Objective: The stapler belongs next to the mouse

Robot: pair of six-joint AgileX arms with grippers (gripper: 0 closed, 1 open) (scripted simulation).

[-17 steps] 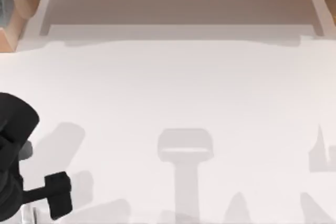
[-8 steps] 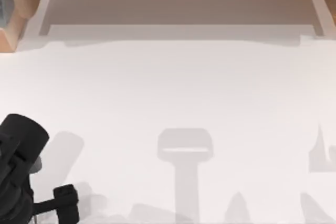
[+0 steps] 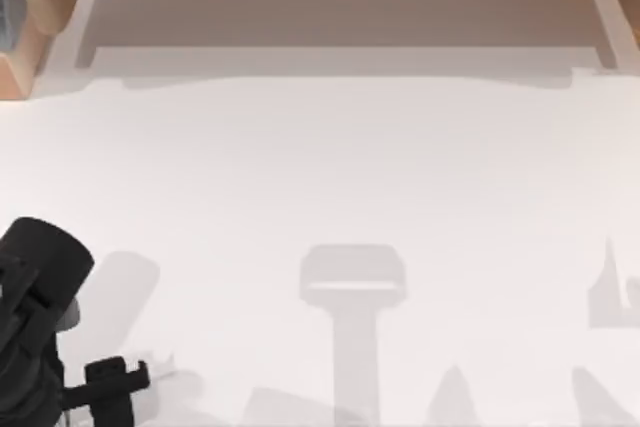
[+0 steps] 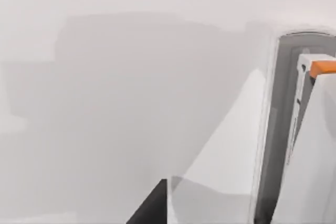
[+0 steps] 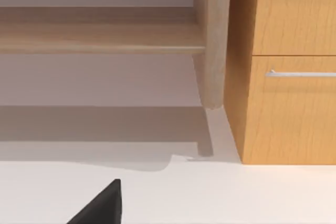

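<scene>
You see the left arm [image 3: 40,327] low at the table's [image 3: 330,167] left edge; its jaws' state I cannot tell.

Left arm [image 3: 35,332] low at table's [image 3: 330,167] left edge — white, with a grey and white thing on top.

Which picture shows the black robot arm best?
The top view: the left arm and left gripper sit at the table's lower left. The left wrist view gives a sliver of that gripper; the right wrist view, a sliver of the right gripper.
</scene>
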